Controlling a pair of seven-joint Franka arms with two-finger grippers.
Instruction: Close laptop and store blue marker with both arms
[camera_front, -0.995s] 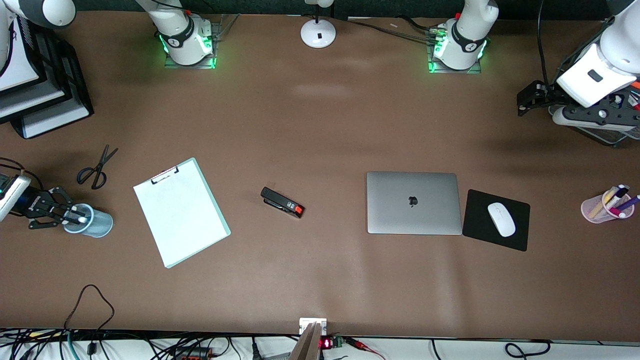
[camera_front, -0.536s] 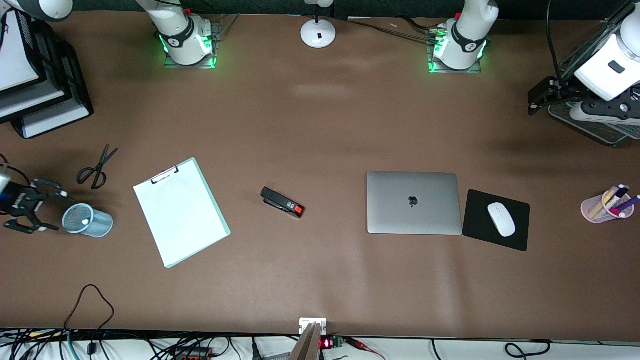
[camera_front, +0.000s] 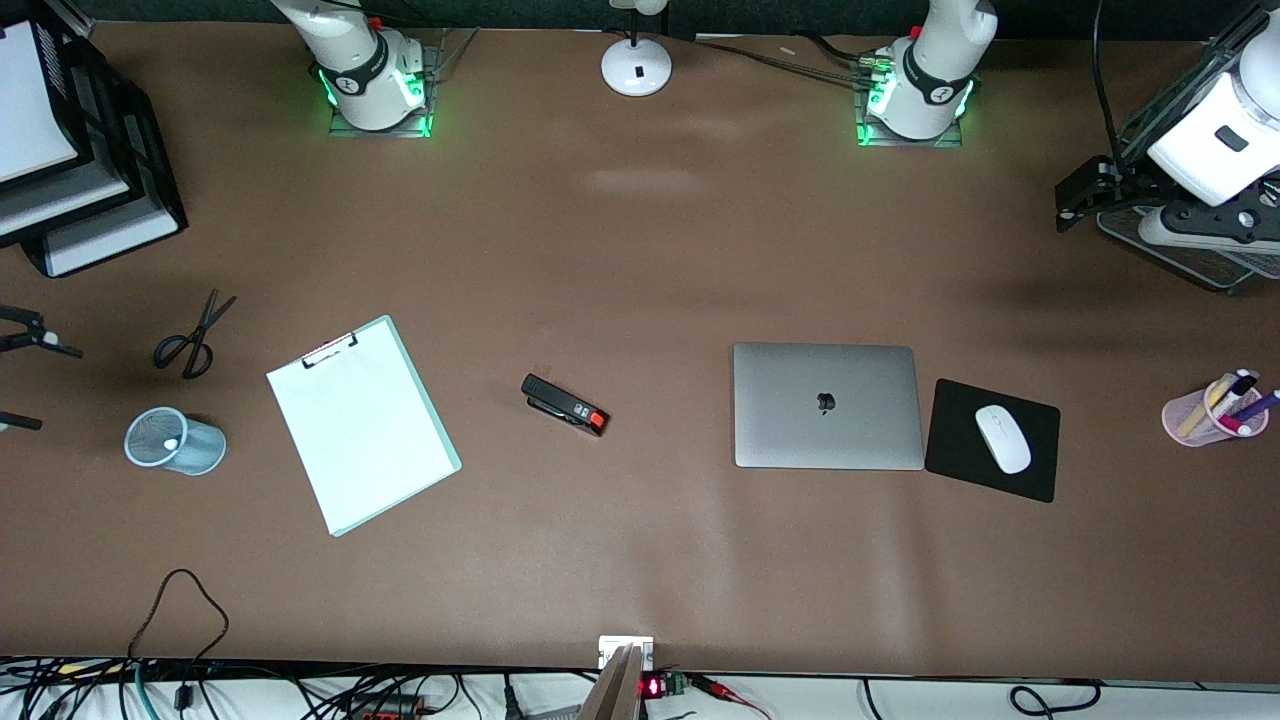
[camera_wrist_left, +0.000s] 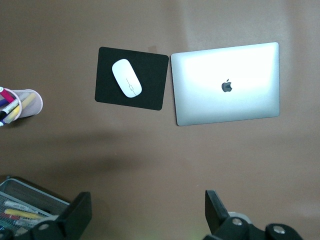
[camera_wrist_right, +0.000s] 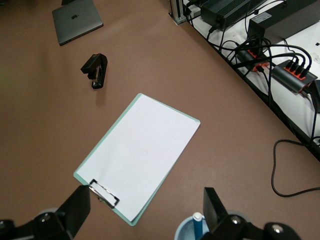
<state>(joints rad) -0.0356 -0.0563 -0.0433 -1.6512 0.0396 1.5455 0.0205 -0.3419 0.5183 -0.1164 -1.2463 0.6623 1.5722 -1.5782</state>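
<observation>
The silver-grey laptop (camera_front: 825, 405) lies closed on the table, apple logo up; it also shows in the left wrist view (camera_wrist_left: 225, 84) and the right wrist view (camera_wrist_right: 77, 21). The blue marker (camera_wrist_right: 198, 225) stands white tip up in a light-blue mesh cup (camera_front: 175, 441), its tip (camera_front: 172, 443) showing in the front view. My right gripper (camera_front: 40, 385) (camera_wrist_right: 145, 210) is open and empty, raised beside the cup at the right arm's end. My left gripper (camera_front: 1075, 200) (camera_wrist_left: 145, 215) is open and empty, high over the left arm's end of the table.
A clipboard (camera_front: 360, 425) with white paper, scissors (camera_front: 195, 335) and a black stapler (camera_front: 565, 405) lie on the table. A white mouse (camera_front: 1003, 438) sits on a black pad (camera_front: 950, 475). A pink pen cup (camera_front: 1210, 412), a wire tray (camera_wrist_left: 25, 207) and stacked paper trays (camera_front: 100, 190) stand at the ends.
My right gripper has let go of the marker in the cup, opened, and drawn back toward the table's end. The left gripper rose slightly, then held.
</observation>
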